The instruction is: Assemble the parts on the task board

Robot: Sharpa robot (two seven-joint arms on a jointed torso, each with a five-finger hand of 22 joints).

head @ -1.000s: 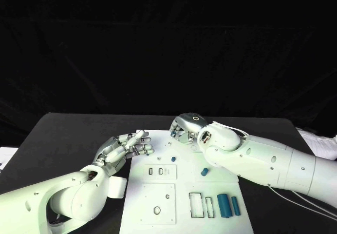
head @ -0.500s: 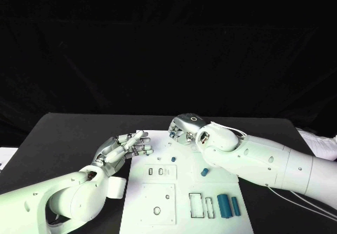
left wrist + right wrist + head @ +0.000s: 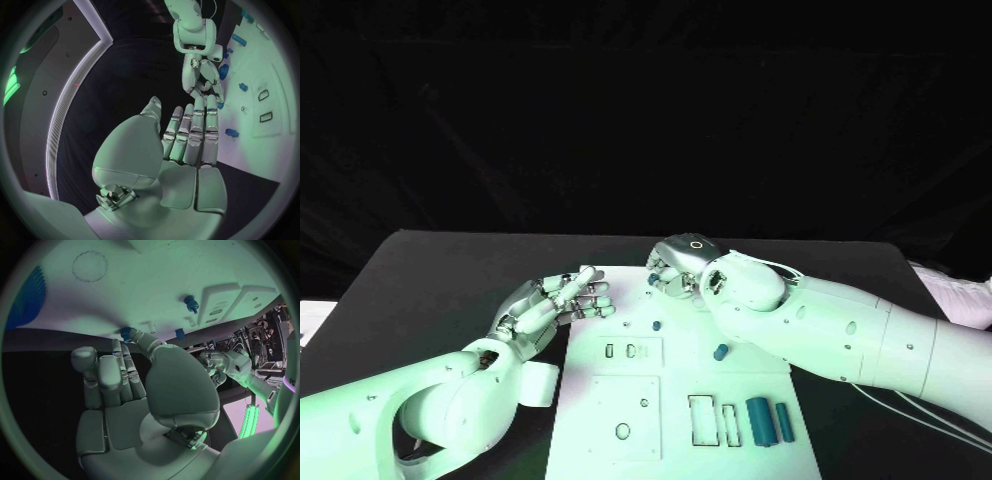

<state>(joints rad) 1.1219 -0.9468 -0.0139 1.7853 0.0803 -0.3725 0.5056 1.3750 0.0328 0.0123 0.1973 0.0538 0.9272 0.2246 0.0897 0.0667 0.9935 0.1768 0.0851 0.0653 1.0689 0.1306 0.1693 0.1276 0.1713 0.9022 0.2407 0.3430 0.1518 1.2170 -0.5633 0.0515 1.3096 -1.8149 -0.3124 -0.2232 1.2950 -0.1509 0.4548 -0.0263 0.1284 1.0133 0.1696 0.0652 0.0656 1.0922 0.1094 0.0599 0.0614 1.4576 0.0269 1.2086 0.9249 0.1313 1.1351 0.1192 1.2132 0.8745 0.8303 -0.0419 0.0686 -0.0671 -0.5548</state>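
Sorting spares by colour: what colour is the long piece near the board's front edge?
Blue long piece; clearest in the head view.

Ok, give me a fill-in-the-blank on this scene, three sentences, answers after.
1. The task board is coloured ____.
2. The left hand holds ____, its fingers stretched out.
3. The two long blue parts lie near the board's corner on the robot's ____ side.

Answers: white; nothing; right
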